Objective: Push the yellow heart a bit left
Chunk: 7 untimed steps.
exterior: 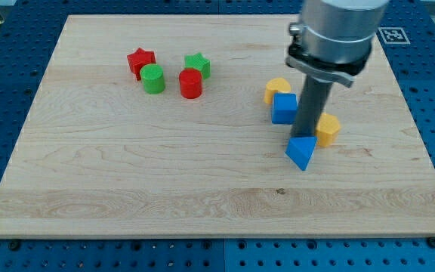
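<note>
A yellow block with a rounded top, which looks like the yellow heart [276,88], lies right of the board's middle. It touches the top-left of a blue cube [284,109]. My tip [304,137] is down on the board below and to the right of the heart, just right of the blue cube. It stands just behind a blue triangle [301,153] and close to the left of a second yellow block [328,129] with angular sides. The rod hides part of that yellow block.
A red star [140,60], a green cylinder [153,78], a red cylinder [190,83] and a green star [198,65] are grouped at the upper left of the wooden board [127,174]. Blue pegboard surrounds the board.
</note>
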Each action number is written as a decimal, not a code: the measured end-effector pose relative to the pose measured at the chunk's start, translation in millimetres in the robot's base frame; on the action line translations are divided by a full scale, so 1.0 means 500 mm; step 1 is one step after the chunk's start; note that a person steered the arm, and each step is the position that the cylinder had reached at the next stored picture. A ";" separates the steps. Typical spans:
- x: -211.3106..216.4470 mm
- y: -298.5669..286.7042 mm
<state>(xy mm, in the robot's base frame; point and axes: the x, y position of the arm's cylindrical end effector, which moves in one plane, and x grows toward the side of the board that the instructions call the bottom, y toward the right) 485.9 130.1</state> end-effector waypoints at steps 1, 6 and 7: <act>0.000 0.043; -0.161 0.029; -0.161 -0.020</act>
<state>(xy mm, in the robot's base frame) 405.4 120.3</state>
